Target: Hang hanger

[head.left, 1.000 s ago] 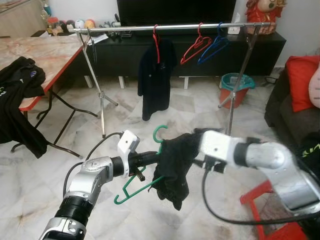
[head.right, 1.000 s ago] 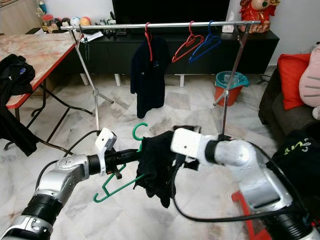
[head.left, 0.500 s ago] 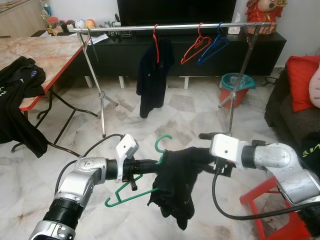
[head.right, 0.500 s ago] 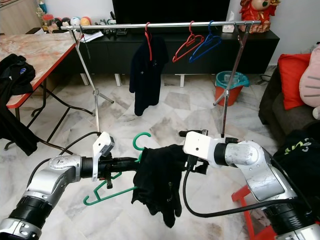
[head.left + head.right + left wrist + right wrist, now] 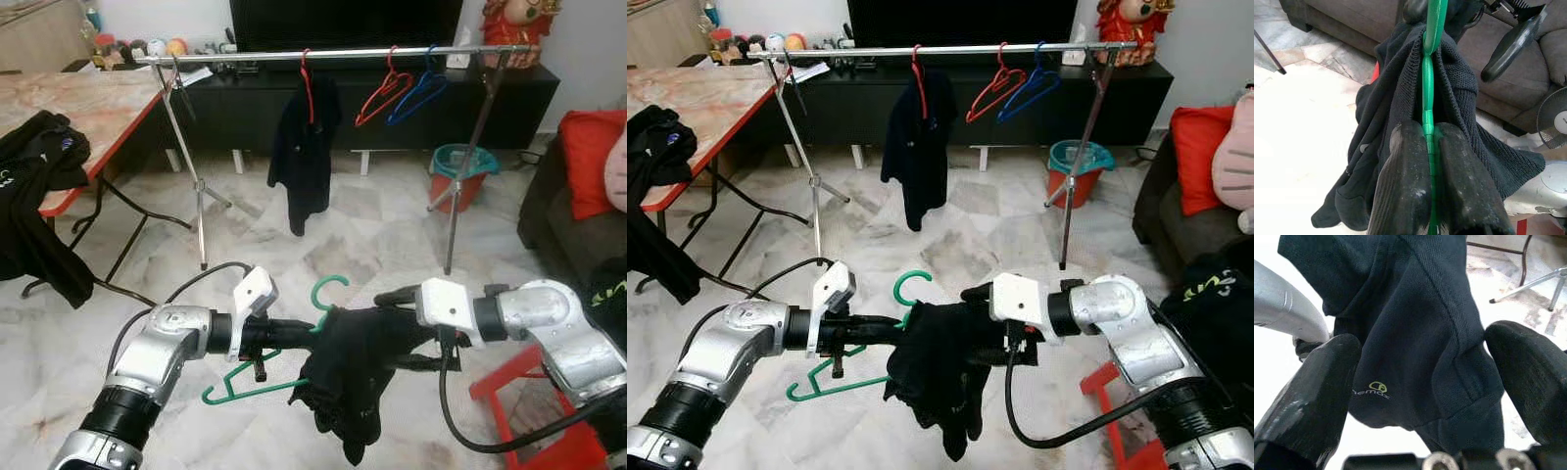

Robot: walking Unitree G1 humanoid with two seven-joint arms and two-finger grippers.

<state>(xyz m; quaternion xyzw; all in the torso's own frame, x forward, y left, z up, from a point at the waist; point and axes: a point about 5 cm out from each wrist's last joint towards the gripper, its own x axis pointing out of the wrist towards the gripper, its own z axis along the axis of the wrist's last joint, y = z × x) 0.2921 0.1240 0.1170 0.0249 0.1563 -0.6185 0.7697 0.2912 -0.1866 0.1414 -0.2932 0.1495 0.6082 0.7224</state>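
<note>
Green hanger (image 5: 257, 388) in left claw (image 5: 1428, 161)

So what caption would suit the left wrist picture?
Left gripper shut on a green hanger draped with a dark shirt.

Pale marble floor (image 5: 372, 235); long black TV cabinet (image 5: 392, 103) along the white wall; red-edged marble-top table (image 5: 69, 113); dark sofa (image 5: 563, 230) with red cushion (image 5: 595, 157).
</note>
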